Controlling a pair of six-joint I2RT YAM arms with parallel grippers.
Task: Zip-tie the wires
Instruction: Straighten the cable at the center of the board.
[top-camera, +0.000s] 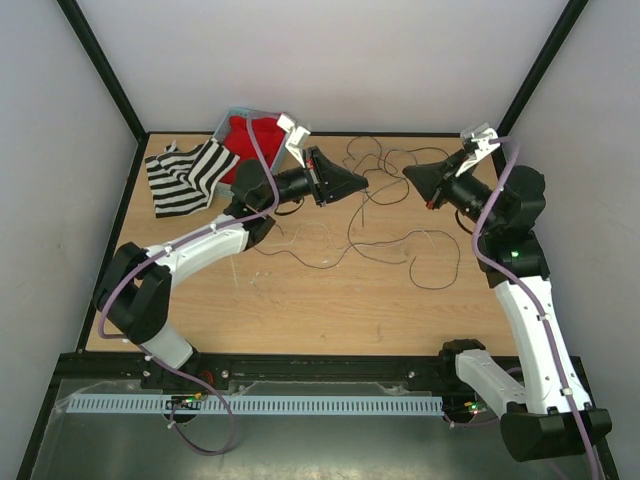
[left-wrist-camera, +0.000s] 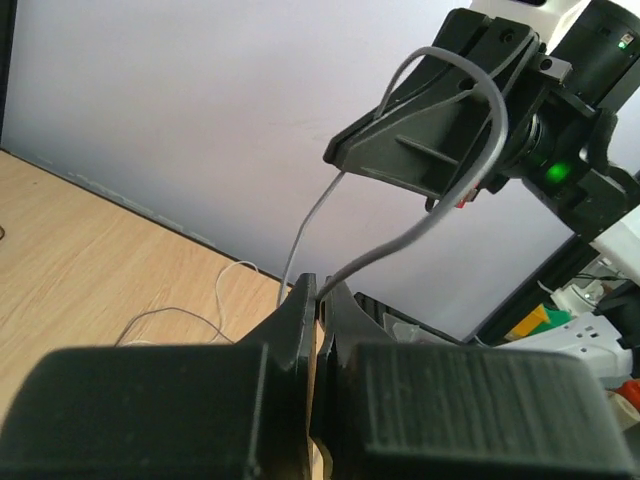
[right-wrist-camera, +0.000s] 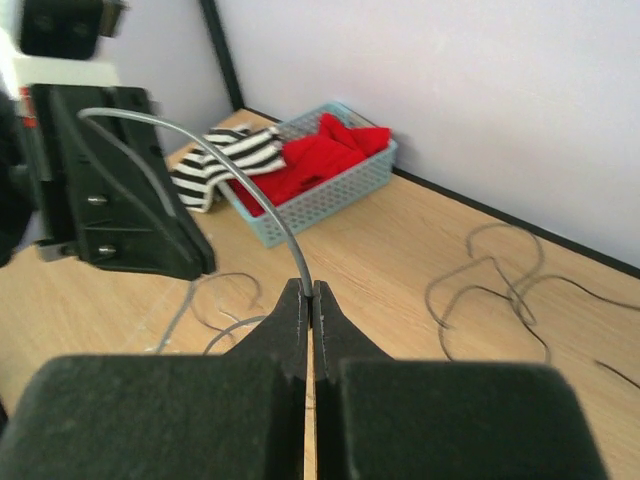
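A pale grey zip tie (left-wrist-camera: 497, 120) arches in the air between my two grippers, above the table's back half. My left gripper (left-wrist-camera: 322, 290) is shut on one part of it, and my right gripper (right-wrist-camera: 312, 290) is shut on the zip tie (right-wrist-camera: 292, 245) at its fingertips. In the top view the left gripper (top-camera: 362, 182) and right gripper (top-camera: 408, 173) point at each other, a short gap apart. Dark thin wires (top-camera: 400, 240) curl loose on the wood below and in front of them. Both grippers hang clear of the wires (right-wrist-camera: 500, 290).
A light blue basket (right-wrist-camera: 340, 190) with red cloth stands at the back left, a black-and-white striped cloth (top-camera: 185, 175) beside it. Pale thin strands (left-wrist-camera: 180, 320) lie on the wood near the left arm. White walls close the back and sides.
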